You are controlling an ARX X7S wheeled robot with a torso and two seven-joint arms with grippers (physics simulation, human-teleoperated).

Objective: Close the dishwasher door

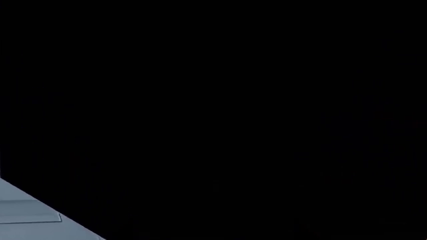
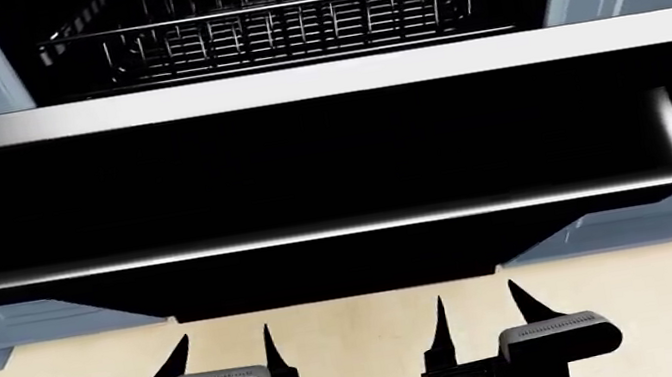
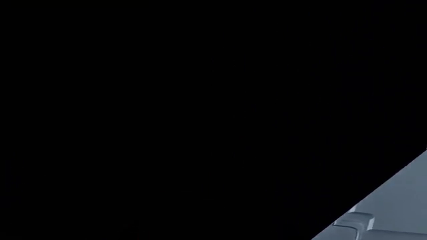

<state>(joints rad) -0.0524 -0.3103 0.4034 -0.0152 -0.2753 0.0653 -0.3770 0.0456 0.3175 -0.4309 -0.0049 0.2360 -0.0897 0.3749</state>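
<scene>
While dishwasher door (image 2: 305,168) hangs open, wire rack (image 2: 283,25) visible

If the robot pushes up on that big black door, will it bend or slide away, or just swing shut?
The door looks like a flat, thick, rigid panel, so it would probably swing as one piece instead of flexing. Its glossy face may be slippery for the open left gripper and right gripper. The handle likely gives a surer contact.

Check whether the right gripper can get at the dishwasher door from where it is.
Probably yes. The right gripper is open, just below the door's lower edge, with only bare floor between them. The handle sits slightly higher, unobstructed.
</scene>
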